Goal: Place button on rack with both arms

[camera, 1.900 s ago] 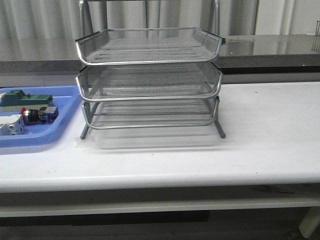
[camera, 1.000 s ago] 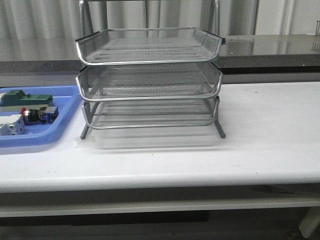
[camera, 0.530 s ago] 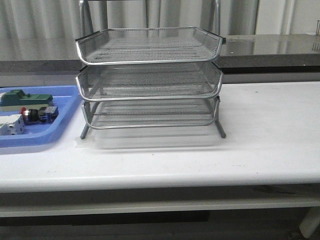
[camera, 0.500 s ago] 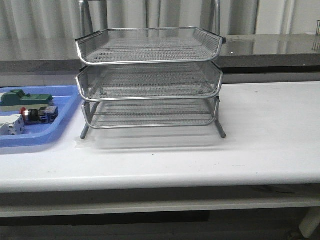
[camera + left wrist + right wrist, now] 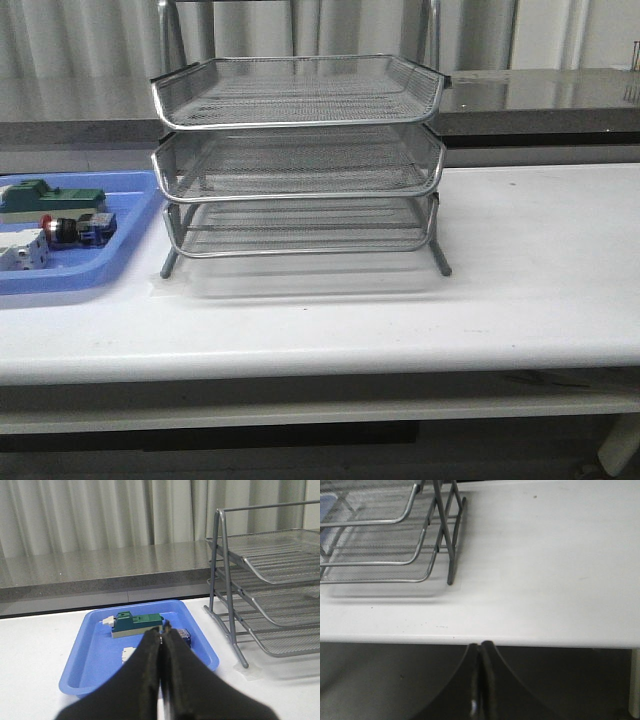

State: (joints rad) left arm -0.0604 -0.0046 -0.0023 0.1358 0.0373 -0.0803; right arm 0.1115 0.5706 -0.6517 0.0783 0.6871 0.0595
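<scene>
Front: button (image 5: 62, 231) is seen lying in the blue tray (image 5: 90, 272), left of the rack (image 5: 300, 160); no arms shown.
Left wrist: left gripper (image 5: 161, 639) is pinched closed, empty, aimed at tray.
Right wrist: right gripper (image 5: 480, 647) is closed, empty, held back off the table edge.
Pickup not started; left jaws must be opened first.

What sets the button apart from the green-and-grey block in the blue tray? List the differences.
The button is a small cylinder with a red cap and dark body; the green-and-grey block is boxy and longer. The button lies nearer the front of the blue tray, the green-and-grey block towards its back. Both lie on their sides, ungripped, in that tray.
</scene>
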